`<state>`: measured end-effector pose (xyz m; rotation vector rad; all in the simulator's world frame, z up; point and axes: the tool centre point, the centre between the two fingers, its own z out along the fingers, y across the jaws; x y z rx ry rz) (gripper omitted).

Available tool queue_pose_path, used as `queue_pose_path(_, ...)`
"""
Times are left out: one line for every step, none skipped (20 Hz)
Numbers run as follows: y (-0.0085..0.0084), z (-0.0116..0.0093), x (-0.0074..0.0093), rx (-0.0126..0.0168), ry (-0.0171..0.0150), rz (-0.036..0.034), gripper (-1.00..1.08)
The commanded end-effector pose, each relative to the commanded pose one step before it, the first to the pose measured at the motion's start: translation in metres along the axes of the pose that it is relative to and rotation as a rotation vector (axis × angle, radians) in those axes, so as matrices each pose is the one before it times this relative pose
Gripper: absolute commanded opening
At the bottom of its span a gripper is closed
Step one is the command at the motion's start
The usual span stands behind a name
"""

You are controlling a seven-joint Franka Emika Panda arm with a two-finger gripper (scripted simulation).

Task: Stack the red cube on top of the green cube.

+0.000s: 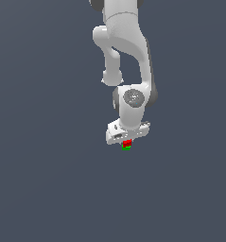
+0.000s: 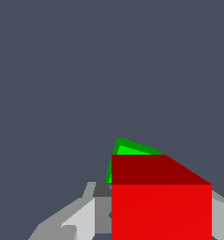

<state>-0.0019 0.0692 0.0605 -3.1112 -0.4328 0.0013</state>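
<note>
Starting at the exterior view's left, you have only the bare grey-blue floor (image 1: 43,165). Moving toward the middle, your white arm (image 1: 126,52) comes down from the top edge and ends in the gripper (image 1: 127,140), pointed straight down. Directly under it you see the red cube (image 1: 127,142), and right beneath that a sliver of the green cube (image 1: 126,148); the two look to be touching, red above green, with the red one sitting very slightly toward the exterior view's right.

In the wrist view, the red cube (image 2: 161,211) fills the space between the pale fingers (image 2: 80,220), which stand close against its sides, so your gripper is closed to the cube's width and has hold of it. The green cube (image 2: 130,150) peeks out from behind it, turned a little relative to the red one.
</note>
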Motion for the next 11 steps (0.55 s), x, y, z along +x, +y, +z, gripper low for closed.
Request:
queue_pose_path(-0.00055,0.00028,0.00213,-0.00040,0.00095,0.00077,-1.00)
queue_pose_path(0.00000,0.00000,0.00000,0.00000,0.00000,0.00000,1.00)
queue_pose_path(0.00000,0.00000,0.00000,0.00000,0.00000,0.00000,1.00)
queue_pose_path(0.00000,0.00000,0.00000,0.00000,0.00000,0.00000,1.00)
queue_pose_path(0.00000,0.00000,0.00000,0.00000,0.00000,0.00000,1.00)
queue_pose_path(0.00000,0.00000,0.00000,0.00000,0.00000,0.00000,1.00)
queue_pose_path(0.00000,0.00000,0.00000,0.00000,0.00000,0.00000,1.00)
queue_pose_path(0.00000,0.00000,0.00000,0.00000,0.00000,0.00000,1.00)
queue_pose_path(0.00000,0.00000,0.00000,0.00000,0.00000,0.00000,1.00)
queue_pose_path(0.00000,0.00000,0.00000,0.00000,0.00000,0.00000,1.00)
queue_pose_path(0.00000,0.00000,0.00000,0.00000,0.00000,0.00000,1.00)
